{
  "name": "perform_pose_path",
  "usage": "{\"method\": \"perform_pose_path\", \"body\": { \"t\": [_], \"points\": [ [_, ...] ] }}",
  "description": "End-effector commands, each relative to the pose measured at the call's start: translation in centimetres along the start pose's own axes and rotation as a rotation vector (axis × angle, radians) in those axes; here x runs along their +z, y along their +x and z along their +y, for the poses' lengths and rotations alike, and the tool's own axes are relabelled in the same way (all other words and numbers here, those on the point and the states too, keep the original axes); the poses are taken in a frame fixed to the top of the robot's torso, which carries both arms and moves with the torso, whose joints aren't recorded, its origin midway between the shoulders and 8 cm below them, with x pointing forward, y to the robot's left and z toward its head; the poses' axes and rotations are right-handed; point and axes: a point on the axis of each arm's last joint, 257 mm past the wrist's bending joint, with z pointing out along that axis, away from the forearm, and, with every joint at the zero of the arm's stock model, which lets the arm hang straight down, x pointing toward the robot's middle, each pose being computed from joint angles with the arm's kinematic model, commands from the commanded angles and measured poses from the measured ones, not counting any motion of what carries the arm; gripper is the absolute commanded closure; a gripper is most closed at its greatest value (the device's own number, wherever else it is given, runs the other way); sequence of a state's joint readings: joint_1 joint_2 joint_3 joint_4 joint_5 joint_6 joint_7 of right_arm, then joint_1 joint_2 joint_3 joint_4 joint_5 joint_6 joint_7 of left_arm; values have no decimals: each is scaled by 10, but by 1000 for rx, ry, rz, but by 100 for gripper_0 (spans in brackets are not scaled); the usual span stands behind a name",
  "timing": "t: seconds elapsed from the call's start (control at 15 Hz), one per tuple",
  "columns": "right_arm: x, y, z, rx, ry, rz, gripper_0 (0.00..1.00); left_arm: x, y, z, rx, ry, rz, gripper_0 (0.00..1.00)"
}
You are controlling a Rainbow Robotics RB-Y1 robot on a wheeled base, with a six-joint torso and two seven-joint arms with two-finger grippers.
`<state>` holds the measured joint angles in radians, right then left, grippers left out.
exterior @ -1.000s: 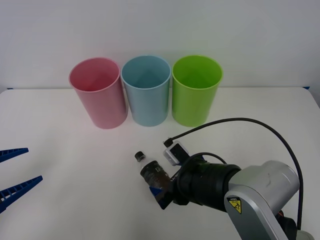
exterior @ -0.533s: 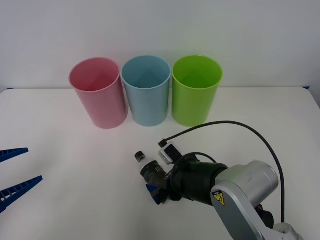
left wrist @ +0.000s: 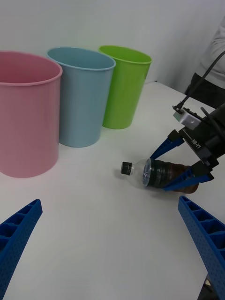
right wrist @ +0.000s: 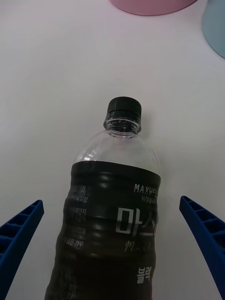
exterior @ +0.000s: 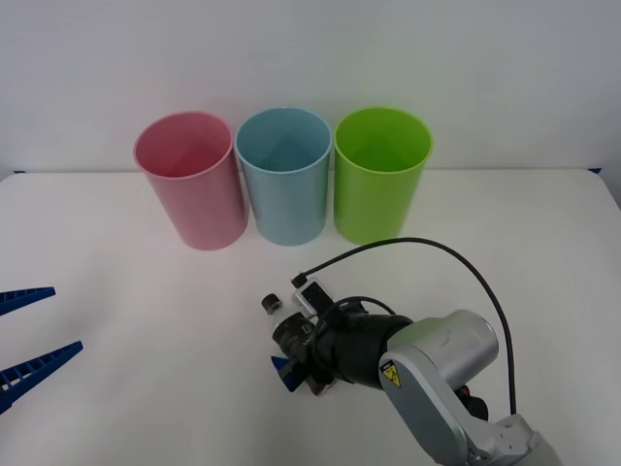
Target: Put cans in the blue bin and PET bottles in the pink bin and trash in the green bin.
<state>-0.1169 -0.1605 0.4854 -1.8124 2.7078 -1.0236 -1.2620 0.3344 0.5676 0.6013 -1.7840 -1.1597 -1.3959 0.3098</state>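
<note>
The PET bottle (exterior: 287, 327) is seen lying on its side on the white table (exterior: 146, 311), in front of the three bins and well apart from them, its dark cap pointed toward the pink bin (exterior: 191, 178). In the front view the bottle's body is largely covered by the right arm, and the right gripper (exterior: 291, 361) is seen low at the bottle.

From the left wrist view the bottle's full side is exposed: the right gripper's blue fingers (left wrist: 165, 146) are spread to either side of the dark label, one above and one below it, and whether they touch it cannot be told. In the right wrist view the bottle (right wrist: 110, 211) is shown lengthwise between the two spread fingers, with a gap of table visible on each side and white lettering legible on the label.

The blue bin (exterior: 283, 175) stands between the pink bin and the green bin (exterior: 380, 173), all upright in a row. The left gripper (exterior: 27, 338) is held open at the table's left edge.
</note>
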Motion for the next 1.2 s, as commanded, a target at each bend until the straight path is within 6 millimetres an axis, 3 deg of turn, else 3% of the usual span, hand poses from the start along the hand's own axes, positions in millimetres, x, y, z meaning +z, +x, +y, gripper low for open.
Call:
{"method": "perform_pose_path", "body": {
  "t": [0.07,0.67,0.73,0.8,0.87,0.93,1.2],
  "points": [
    [4,-2,1,-5,-2,-5,0,0,0,0,0,0,0,0],
    [12,4,12,-9,-20,10,0,0,0,0,0,0,0,0],
    [13,5,12,-9,-20,11,26,0,0,0,0,0,0,0],
    [13,6,12,-10,-22,14,66,0,0,0,0,0,0,0],
    [14,6,12,-9,-22,15,96,0,0,0,0,0,0,0],
    [13,5,12,-12,-22,13,100,0,0,0,0,0,0,0],
    [13,5,9,-12,-17,13,100,0,0,0,0,0,0,0]
  ]
}}
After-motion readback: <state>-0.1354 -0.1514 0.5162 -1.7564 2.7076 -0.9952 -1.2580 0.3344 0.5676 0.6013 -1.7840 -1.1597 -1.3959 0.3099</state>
